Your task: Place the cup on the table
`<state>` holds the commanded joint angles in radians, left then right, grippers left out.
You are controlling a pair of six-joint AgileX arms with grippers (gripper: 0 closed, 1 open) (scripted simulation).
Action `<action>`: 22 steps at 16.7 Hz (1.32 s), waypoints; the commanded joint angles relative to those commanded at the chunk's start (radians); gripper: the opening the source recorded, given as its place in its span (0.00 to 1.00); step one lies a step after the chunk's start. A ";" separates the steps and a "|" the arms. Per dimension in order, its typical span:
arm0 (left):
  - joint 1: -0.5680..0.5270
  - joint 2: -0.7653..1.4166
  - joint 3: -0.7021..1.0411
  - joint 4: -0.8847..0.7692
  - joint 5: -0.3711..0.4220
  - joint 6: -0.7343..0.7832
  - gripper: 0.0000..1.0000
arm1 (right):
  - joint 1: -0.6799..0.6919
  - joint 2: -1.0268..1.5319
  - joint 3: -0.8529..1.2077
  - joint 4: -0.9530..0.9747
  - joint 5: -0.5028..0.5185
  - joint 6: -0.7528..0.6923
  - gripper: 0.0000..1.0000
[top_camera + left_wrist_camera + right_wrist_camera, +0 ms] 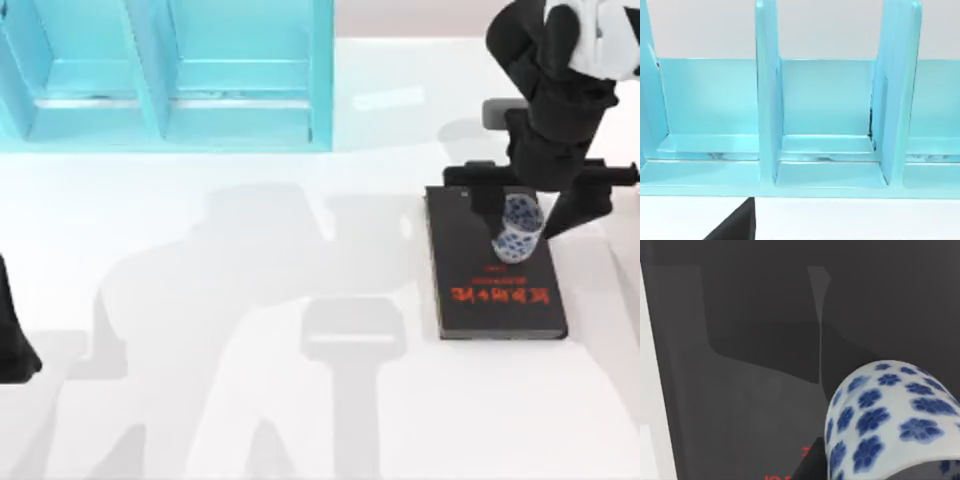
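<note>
The cup (516, 238), white with blue flower dots, hangs tilted over the far part of a black book (495, 290) with red lettering. My right gripper (527, 205) reaches down from the far right and is shut on it. Up close, the cup (890, 415) fills the near corner of the right wrist view, with the book's dark cover (750, 340) behind it. The white table (250, 400) spreads out left of the book. My left arm (15, 340) is parked at the table's left edge.
A turquoise shelf unit (170, 70) with upright dividers stands along the far left of the table, and the left wrist view faces the same shelf unit (825, 125). Open tabletop lies between the shelf, the book and the near edge.
</note>
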<state>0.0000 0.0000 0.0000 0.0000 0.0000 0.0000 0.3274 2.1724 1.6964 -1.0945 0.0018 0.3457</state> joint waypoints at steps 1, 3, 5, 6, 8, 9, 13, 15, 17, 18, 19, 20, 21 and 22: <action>0.000 0.000 0.000 0.000 0.000 0.000 1.00 | 0.000 0.000 0.000 0.000 0.000 0.000 0.32; 0.000 0.000 0.000 0.000 0.000 0.000 1.00 | 0.000 0.000 0.000 0.000 0.000 0.000 0.17; 0.000 0.000 0.000 0.000 0.000 0.000 1.00 | 0.000 0.000 0.000 0.000 0.000 0.000 0.02; 0.000 0.000 0.000 0.000 0.000 0.000 1.00 | 0.000 0.000 0.000 0.000 0.000 0.000 0.00; 0.000 0.000 0.000 0.000 0.000 0.000 1.00 | 0.000 0.000 0.000 0.000 0.000 0.000 0.00; 0.000 0.000 0.000 0.000 0.000 0.000 1.00 | 0.000 0.000 0.000 0.000 0.000 0.000 0.00; 0.000 0.000 0.000 0.000 0.000 0.000 1.00 | 0.000 0.000 0.000 0.000 0.000 0.000 0.00; 0.000 0.000 0.000 0.000 0.000 0.000 1.00 | -0.003 -0.002 0.003 -0.003 0.000 0.001 0.00; 0.000 0.000 0.000 0.000 0.000 0.000 1.00 | -0.003 -0.006 0.037 -0.037 0.000 0.001 0.00; 0.000 0.000 0.000 0.000 0.000 0.000 1.00 | -0.003 -0.010 0.059 -0.066 0.000 0.001 0.00; 0.000 0.000 0.000 0.000 0.000 0.000 1.00 | -0.003 -0.013 0.082 -0.099 0.000 0.000 0.00; 0.000 0.000 0.000 0.000 0.000 0.000 1.00 | -0.003 -0.016 0.104 -0.131 0.000 0.000 0.00; 0.000 0.000 0.000 0.000 0.000 0.000 1.00 | -0.003 -0.021 0.125 -0.158 0.000 0.000 0.00; 0.000 0.000 0.000 0.000 0.000 0.000 1.00 | -0.004 -0.027 0.143 -0.175 0.000 0.000 0.00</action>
<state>0.0000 0.0000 0.0000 0.0000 0.0000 0.0000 0.3237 2.1457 1.8396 -1.2695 0.0019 0.3454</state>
